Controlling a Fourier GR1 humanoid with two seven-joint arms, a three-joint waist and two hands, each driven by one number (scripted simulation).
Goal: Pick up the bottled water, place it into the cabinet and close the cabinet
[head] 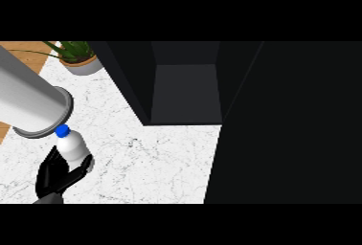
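The dark open cabinet (185,86) stands on the white marble counter (155,158), and its inside is a grey hollow space. A big dark door panel (290,124) stands just to the right of the cabinet and reaches all the way down the view.

The small white plastic bottle with a blue cap (71,143) is out on the counter, down and to the left of the cabinet, well apart from it. A black hand (60,174) is curled around the lower part of the bottle from below, so the bottle sits in its fingers with the blue cap pointing up and away. Which hand this is, I cannot tell for sure.

A fat grey round cylinder (32,98) sticks in from the left, far from the cabinet, just above the bottle cap.

A green plant in a grey pot (79,58) sits left of the cabinet's top corner, beside a strip of brown wood (25,50).
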